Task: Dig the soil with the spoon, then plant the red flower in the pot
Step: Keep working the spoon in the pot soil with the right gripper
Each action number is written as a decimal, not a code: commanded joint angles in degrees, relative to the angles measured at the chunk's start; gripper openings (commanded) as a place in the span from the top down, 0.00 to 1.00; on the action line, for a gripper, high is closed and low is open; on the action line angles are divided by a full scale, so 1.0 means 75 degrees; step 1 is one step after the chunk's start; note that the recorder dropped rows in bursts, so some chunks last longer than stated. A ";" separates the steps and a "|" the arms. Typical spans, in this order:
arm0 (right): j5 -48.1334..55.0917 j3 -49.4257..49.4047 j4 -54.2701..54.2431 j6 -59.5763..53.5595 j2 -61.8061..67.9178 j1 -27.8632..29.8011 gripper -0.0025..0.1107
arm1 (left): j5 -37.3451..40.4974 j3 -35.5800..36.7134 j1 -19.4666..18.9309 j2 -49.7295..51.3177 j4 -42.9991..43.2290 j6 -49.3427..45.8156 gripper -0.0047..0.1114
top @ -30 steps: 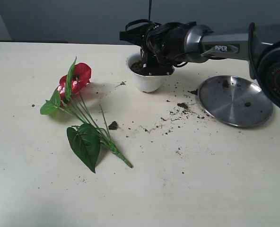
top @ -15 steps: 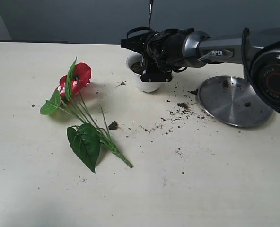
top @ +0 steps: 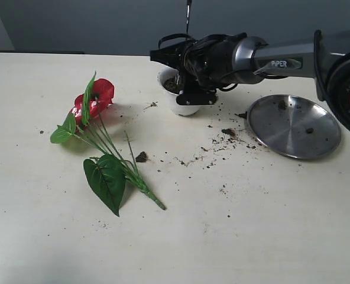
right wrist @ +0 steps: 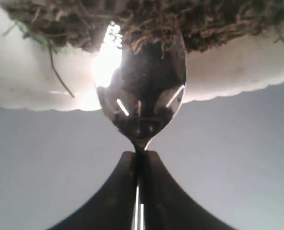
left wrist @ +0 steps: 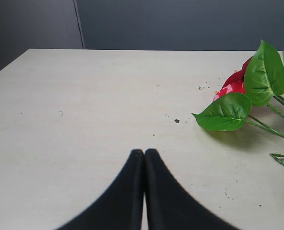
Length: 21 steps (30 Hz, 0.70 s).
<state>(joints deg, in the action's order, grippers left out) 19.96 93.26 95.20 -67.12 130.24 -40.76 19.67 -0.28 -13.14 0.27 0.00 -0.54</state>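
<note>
The white pot [top: 176, 105] stands at the back middle of the table, filled with dark soil [top: 170, 84]. My right gripper [top: 184, 74] reaches across over it, shut on the spoon, whose thin handle [top: 187, 18] sticks straight up. In the right wrist view the gripper [right wrist: 140, 153] pinches the spoon's neck. The shiny spoon bowl [right wrist: 141, 96] has its tip in the soil [right wrist: 204, 24] at the pot's scalloped rim [right wrist: 36, 86]. The red flower [top: 98, 94] lies flat on the table to the left. My left gripper [left wrist: 144, 152] is shut and empty, with the flower [left wrist: 233, 84] off to one side.
A round steel plate [top: 293, 125] with a few crumbs lies right of the pot. Spilled soil [top: 228, 133] is scattered between pot and plate. A small clump [top: 141, 157] sits by the flower's stems. The right arm [top: 281, 59] spans the back right.
My right gripper has shifted and tipped slightly over the pot with the spoon, its handle now standing lower. The flower and plate have not moved.
</note>
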 commanded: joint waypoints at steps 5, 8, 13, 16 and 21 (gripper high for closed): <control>0.0468 -0.0020 0.0255 -0.0044 -0.0365 -0.0083 0.98 | -0.0083 0.0037 0.0024 -0.0037 0.0000 0.0016 0.96; 0.0505 -0.0020 0.0494 -0.0044 -0.0418 -0.0035 0.98 | -0.0083 0.0037 0.0024 -0.0037 0.0000 0.0016 0.96; 0.0382 -0.0020 0.0632 -0.0044 -0.0418 0.0104 0.98 | -0.0083 0.0037 0.0024 -0.0037 0.0000 0.0016 0.96; 0.0256 0.0201 0.0632 -0.0044 -0.0366 0.0194 0.98 | -0.0083 0.0037 0.0024 -0.0037 0.0000 0.0016 0.96; 0.0081 0.0634 0.0454 -0.0044 -0.0132 0.0195 0.98 | -0.0083 0.0037 0.0024 -0.0037 0.0000 0.0016 0.96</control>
<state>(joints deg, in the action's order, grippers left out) 21.65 96.54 98.96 -67.21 128.25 -39.67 19.67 -0.28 -13.14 0.27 0.00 -0.54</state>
